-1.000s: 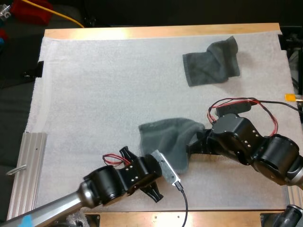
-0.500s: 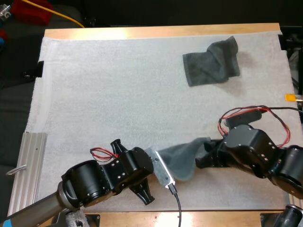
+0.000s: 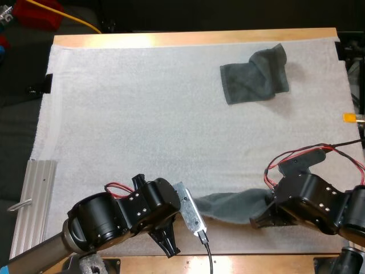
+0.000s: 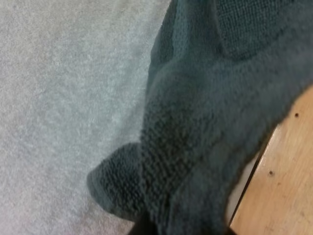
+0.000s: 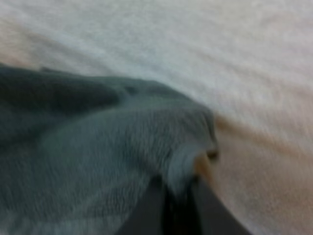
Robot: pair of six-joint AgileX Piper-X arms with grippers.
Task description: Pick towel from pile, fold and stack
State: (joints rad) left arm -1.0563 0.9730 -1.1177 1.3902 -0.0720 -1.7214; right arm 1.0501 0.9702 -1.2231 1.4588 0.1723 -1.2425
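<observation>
Grey-green towel [image 3: 231,206] stretched along the near edge of the mat [image 3: 142,114], gripped at its ends by left pincer [image 4: 182,229] and right pincer [image 5: 178,208]; crumpled towel [image 3: 255,75] is seen far right, wide bare mat between.

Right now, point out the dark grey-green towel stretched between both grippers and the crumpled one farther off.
Stretched dark grey-green towel [image 3: 234,208], high view: its middle span.
Crumpled dark grey-green towel [image 3: 254,77], high view: its centre.
</observation>
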